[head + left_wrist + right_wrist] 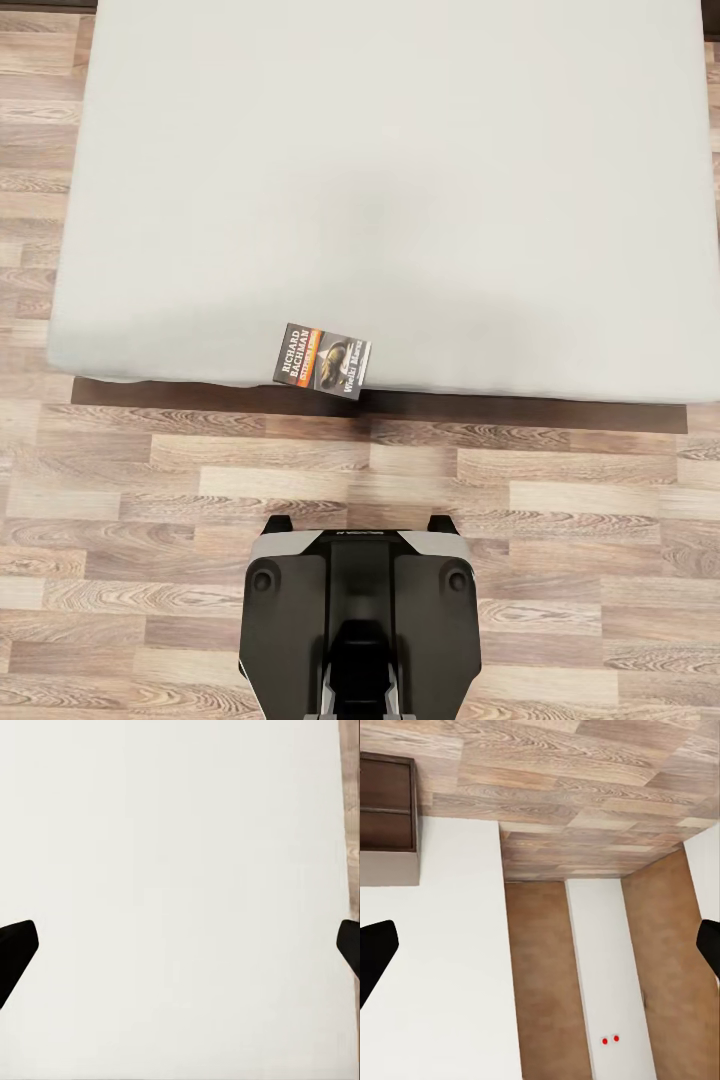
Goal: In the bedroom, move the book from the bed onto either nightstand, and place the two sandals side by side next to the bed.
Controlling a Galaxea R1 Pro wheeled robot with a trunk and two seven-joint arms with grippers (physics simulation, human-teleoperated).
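While we face the bed [400, 150], both grippers' jaws are spread, holding nothing.
Book [323, 361] overhangs the mattress's near edge: light, thin, stiff; we'd pinch that overhang.

Only one thing with readable print can be made out here: the book [323, 361] lying at the near edge of the bed [200, 180]. "RICHARD BACHMAN" is printed in white capitals on the dark part of its cover, running sideways as seen from the head camera. More lettering is printed on the orange band and over the face picture, but it's too small and blurry to be read properly. No other labels, brands or numbers can be read.
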